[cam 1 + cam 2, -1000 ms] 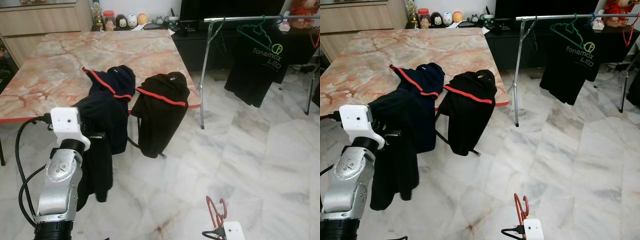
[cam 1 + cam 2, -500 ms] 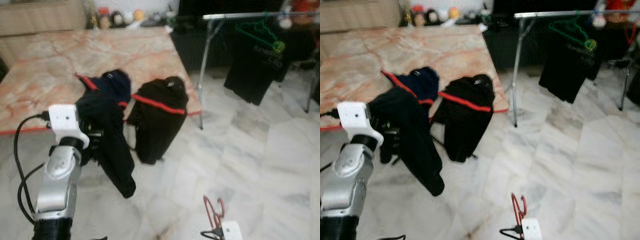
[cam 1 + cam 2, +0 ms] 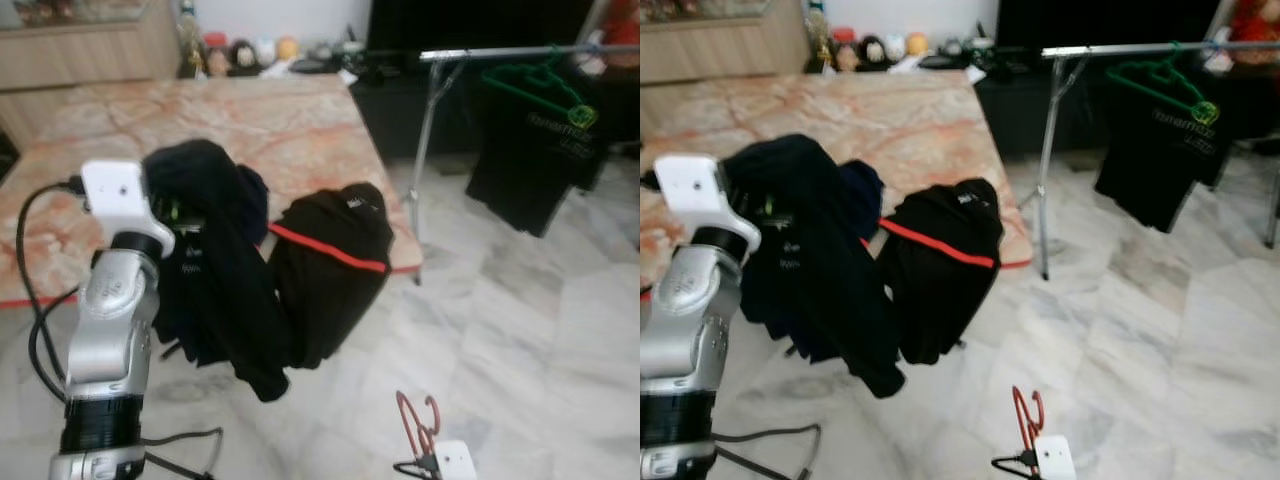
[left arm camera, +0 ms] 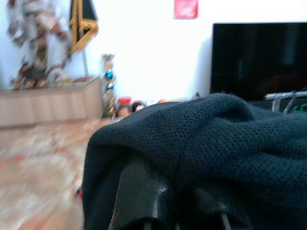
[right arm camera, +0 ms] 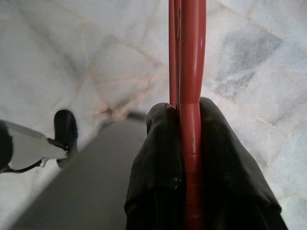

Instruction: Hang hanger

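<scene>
Raised since a second ago: my left arm, and with it the dark garment (image 3: 215, 265), which hung low beside the worktop (image 3: 300, 115) and now sits up at its edge; the whole view has also shifted, so the camera has moved with me

Item 1, red hanger (image 5: 187, 96): pinched upright in my right hand (image 5: 184, 158), both black fingers closed flat against its shaft, low over the marble floor (image 3: 540, 330). Its hook end shows above that wrist (image 3: 418, 425) in the head views. Judged light, thin and rigid, with a smooth surface that could twist or slide between the pads; the present hold on the straight shaft looks sound, and the hook should be left free for the rail

Item 2, dark garment: draped over my left hand (image 4: 182, 201), knit cloth covering the fingers, so I cannot tell whether they are closed. Judged soft, limp and fairly weighty, likely to swing and drag; best taken at collar or shoulder

Item 3, black jacket with red stripe (image 3: 335, 265): slung over the worktop's corner, just beside the garment

Item 4, clothes rail (image 3: 520, 52): well apart, beyond the worktop, already carrying a green hanger (image 3: 535, 82) with a black printed shirt (image 3: 540, 150)

Status: hanging not yet done
</scene>
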Controlling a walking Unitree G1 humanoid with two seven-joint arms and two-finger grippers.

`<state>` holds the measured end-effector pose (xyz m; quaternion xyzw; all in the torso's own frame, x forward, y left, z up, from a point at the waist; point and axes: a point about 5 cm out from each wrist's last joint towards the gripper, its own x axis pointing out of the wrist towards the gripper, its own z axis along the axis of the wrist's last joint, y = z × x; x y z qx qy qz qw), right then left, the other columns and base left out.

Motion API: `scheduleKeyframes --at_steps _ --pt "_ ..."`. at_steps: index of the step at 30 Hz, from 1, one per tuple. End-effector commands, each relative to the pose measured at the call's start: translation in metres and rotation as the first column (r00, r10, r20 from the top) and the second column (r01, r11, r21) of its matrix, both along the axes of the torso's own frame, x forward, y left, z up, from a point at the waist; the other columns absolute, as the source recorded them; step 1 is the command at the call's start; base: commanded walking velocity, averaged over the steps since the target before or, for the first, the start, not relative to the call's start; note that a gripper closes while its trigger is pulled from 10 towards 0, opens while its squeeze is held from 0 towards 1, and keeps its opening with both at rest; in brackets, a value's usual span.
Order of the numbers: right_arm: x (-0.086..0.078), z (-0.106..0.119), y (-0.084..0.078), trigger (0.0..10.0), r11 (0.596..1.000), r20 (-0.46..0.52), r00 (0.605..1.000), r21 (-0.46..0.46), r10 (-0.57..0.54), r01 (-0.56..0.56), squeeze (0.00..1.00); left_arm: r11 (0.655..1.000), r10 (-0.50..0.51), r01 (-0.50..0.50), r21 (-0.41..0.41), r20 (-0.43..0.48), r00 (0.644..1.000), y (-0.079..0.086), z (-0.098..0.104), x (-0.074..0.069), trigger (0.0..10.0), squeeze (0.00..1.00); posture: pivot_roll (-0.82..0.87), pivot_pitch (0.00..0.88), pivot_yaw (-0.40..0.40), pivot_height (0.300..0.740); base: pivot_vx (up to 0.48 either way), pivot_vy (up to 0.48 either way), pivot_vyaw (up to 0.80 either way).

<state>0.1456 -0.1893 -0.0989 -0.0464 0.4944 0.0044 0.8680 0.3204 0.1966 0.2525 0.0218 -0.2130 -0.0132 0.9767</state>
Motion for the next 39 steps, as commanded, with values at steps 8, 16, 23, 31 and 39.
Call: scheduleKeyframes --at_steps 8,16,23,31,39 --pt "-0.003 0.0 -0.009 10.0 1.0 -0.018 1.0 -0.027 0.005 -0.005 0.0 0.998 -0.068 0.068 0.008 0.09 0.994 -0.014 0.034 0.007 10.0 0.0 -0.05 0.0 -0.013 0.74 0.332 0.0 0.0" --pt "-0.003 0.0 -0.01 10.0 0.999 -0.023 1.0 -0.035 0.015 -0.016 0.0 0.994 -0.108 0.108 -0.025 0.02 0.994 -0.027 0.02 0.008 10.0 0.0 -0.06 0.0 -0.011 0.74 0.324 0.0 0.0" --pt "-0.003 0.0 -0.011 10.0 0.999 -0.024 0.999 -0.035 0.022 -0.023 0.0 0.978 -0.208 0.208 -0.024 -0.217 0.954 -0.044 -0.034 -0.005 10.0 0.0 -0.06 0.0 -0.012 0.74 0.035 0.0 0.0" --pt "-0.003 0.0 -0.012 10.0 0.999 -0.028 0.999 -0.039 0.033 -0.034 0.0 0.955 -0.219 0.288 0.066 -0.498 0.839 -0.048 -0.089 -0.022 10.0 0.0 -0.05 0.0 -0.015 0.74 0.0 0.0 0.0" --pt "-0.003 0.0 -0.012 10.0 0.998 -0.033 0.998 -0.045 0.048 -0.05 0.0 0.947 -0.228 0.315 0.061 -0.565 0.793 -0.053 -0.104 -0.03 10.0 0.69 -0.05 0.0 -0.012 0.74 0.0 0.0 0.0"
